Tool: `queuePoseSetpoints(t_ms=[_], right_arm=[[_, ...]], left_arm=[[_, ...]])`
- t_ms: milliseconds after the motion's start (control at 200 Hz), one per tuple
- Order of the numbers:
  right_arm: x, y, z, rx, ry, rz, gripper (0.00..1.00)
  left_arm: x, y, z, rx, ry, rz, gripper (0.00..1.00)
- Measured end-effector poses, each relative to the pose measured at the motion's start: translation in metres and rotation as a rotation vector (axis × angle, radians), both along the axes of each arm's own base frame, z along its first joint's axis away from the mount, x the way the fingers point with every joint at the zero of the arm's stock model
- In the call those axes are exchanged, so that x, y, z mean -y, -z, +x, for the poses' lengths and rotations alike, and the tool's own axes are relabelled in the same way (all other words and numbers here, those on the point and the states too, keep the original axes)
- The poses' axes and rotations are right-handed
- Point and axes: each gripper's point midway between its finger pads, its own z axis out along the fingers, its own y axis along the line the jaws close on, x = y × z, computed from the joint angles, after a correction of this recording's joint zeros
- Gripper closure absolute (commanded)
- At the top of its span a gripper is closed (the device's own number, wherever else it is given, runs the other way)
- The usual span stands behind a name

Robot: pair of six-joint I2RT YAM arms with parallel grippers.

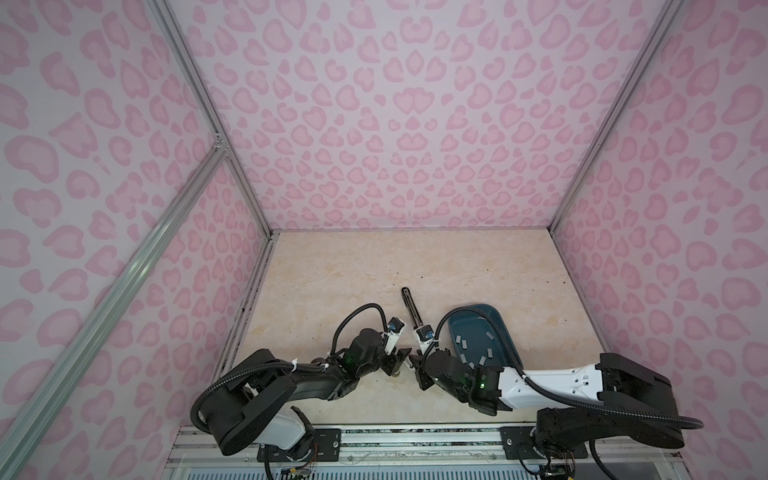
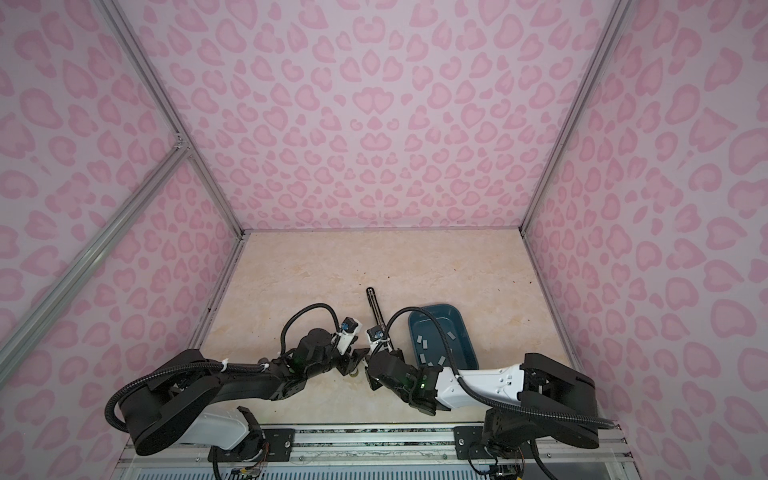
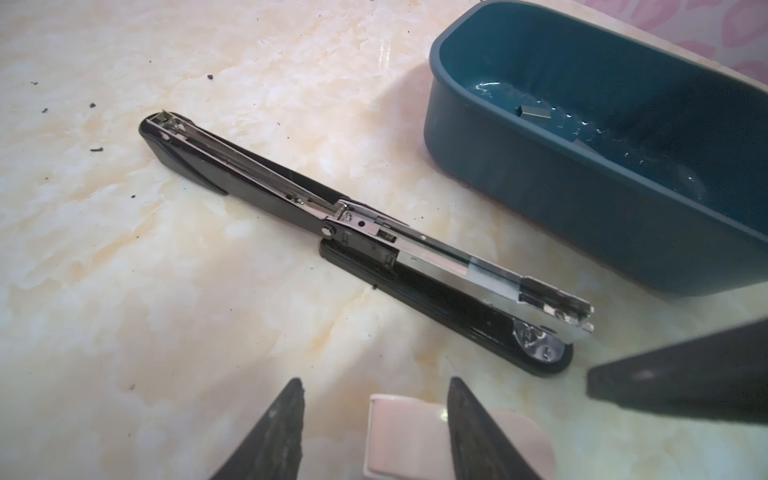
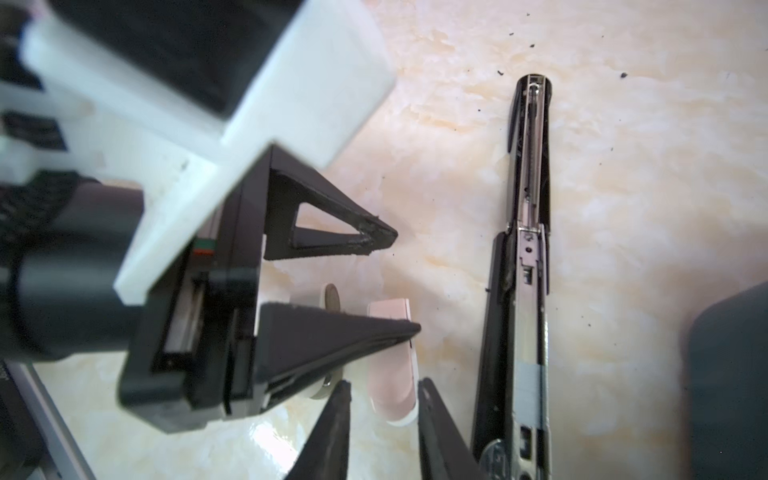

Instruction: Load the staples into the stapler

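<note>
Starting nearest the bases, two arms were seen reaching inward over the marbled table [image 1: 332,270], their grippers brought close together at its near middle. One small pink stapler [image 4: 392,374] was found lying flat between them. The left gripper [image 3: 376,380] was held with its jaws well apart, one finger laid across the pink stapler and the other in free air, so nothing was clamped. The right gripper [image 4: 385,381] was set with its jaws narrowly apart above the pink stapler and clear of it; nothing was held between them. Just beyond, one long black stapler [image 3: 365,232] was laid fully opened on the table, its metal channel exposed, and what looked like one grey strip was seen lying in that channel. To the right of the black stapler, and apart from it, one teal bin [image 3: 540,174] was placed. The loose staples [image 1: 487,333] were scattered over the bin's floor; at least six strips were counted in both top views, with part of the bin hidden by the right arm and its cable.
</note>
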Motion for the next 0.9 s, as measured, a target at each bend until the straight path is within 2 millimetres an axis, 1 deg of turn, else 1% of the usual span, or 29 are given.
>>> queuePoseSetpoints(t_ms=[100,190,385,900], right_arm=[[-0.001,0.009,0.002,-0.012,0.009,-0.033,0.77],[0.001,0.018,0.004,-0.026,0.02,-0.056,0.78],[0.004,0.028,0.007,-0.043,0.035,-0.075,0.79],[0.003,0.037,0.014,-0.061,0.057,-0.065,0.82]], left_arm=[[0.001,0.001,-0.001,0.013,0.001,0.014,0.45],[0.004,0.001,0.0,0.023,0.006,0.022,0.46],[0.005,0.003,0.002,0.032,-0.002,0.033,0.47],[0.008,0.007,0.006,0.038,-0.005,0.05,0.49]])
